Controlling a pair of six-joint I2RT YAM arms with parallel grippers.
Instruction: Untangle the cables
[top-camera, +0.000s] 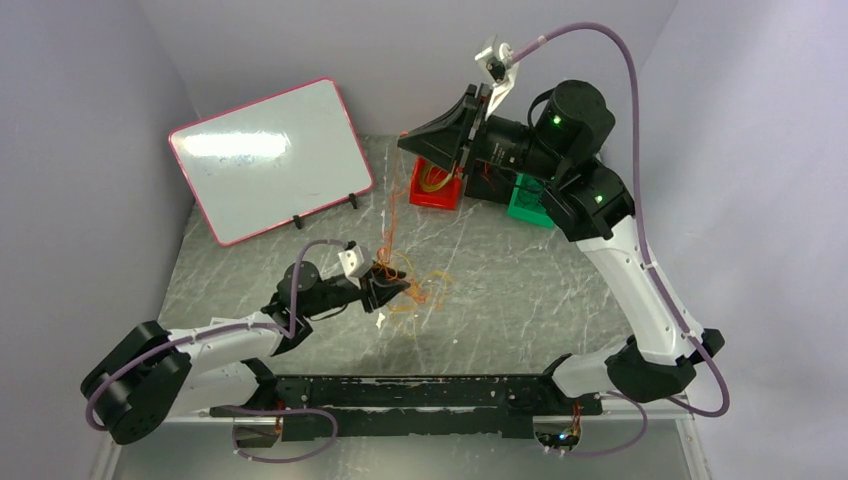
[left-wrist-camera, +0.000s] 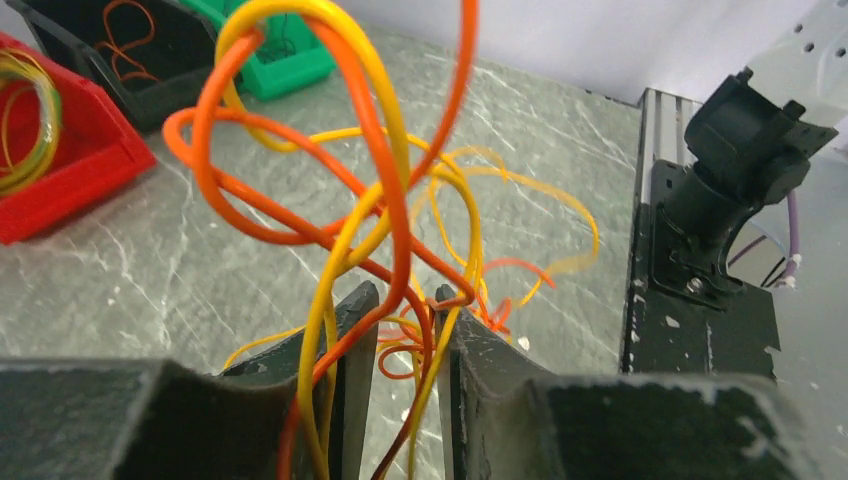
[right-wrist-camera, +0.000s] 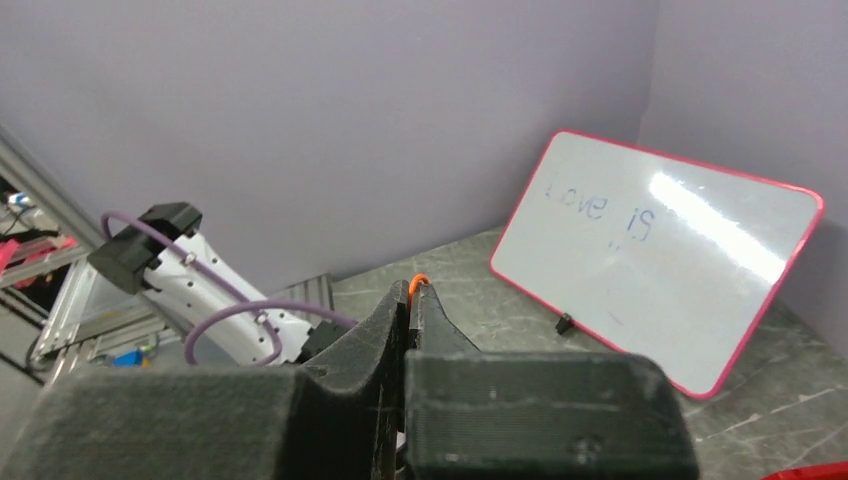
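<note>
tangled cables (left-wrist-camera: 340, 190) between left pincer (left-wrist-camera: 405, 300) jaws, right pincer (right-wrist-camera: 411, 296) pinching orange strand (right-wrist-camera: 419, 281)

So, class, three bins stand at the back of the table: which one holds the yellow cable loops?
The red bin: yellow loops lie inside it. The black bin holds an orange loop; the green bin shows none.
</note>
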